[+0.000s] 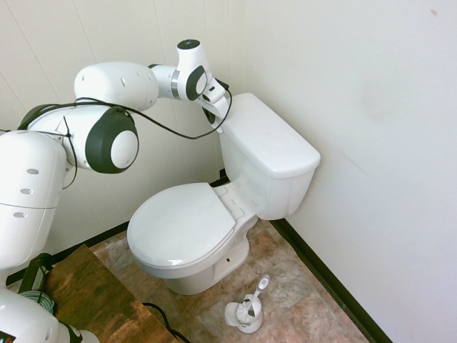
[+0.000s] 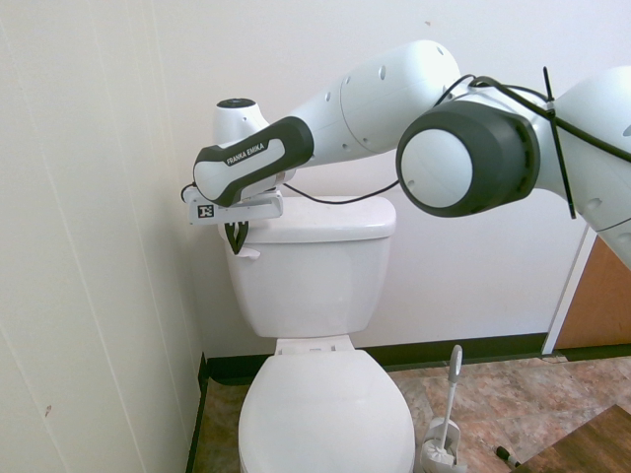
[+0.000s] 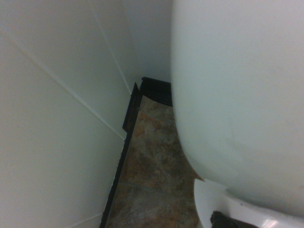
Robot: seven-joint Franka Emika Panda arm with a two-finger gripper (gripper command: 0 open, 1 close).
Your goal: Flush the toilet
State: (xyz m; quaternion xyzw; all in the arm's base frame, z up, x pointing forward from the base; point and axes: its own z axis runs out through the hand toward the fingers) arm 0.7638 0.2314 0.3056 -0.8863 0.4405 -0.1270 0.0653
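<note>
Gripper (image 2: 237,250) at flush lever (image 2: 248,253), fingertips together, pointing down. Toilet (image 2: 325,409) against back wall (image 2: 473,266), seat lid (image 1: 181,224) down, tank lid (image 1: 268,136) on. Brush holder (image 1: 245,315) on floor beside it.

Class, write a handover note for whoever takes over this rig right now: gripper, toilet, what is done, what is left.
Gripper: fingertips together, pointing down at the tank's front, right by the flush lever; contact can't be confirmed.
Toilet: seat lid down, tank lid on.
Elsewhere: toilet brush in its holder on the floor.
Done: gripper positioned at the lever.
Left: probably press the lever down, then release; no flush can be confirmed.
</note>
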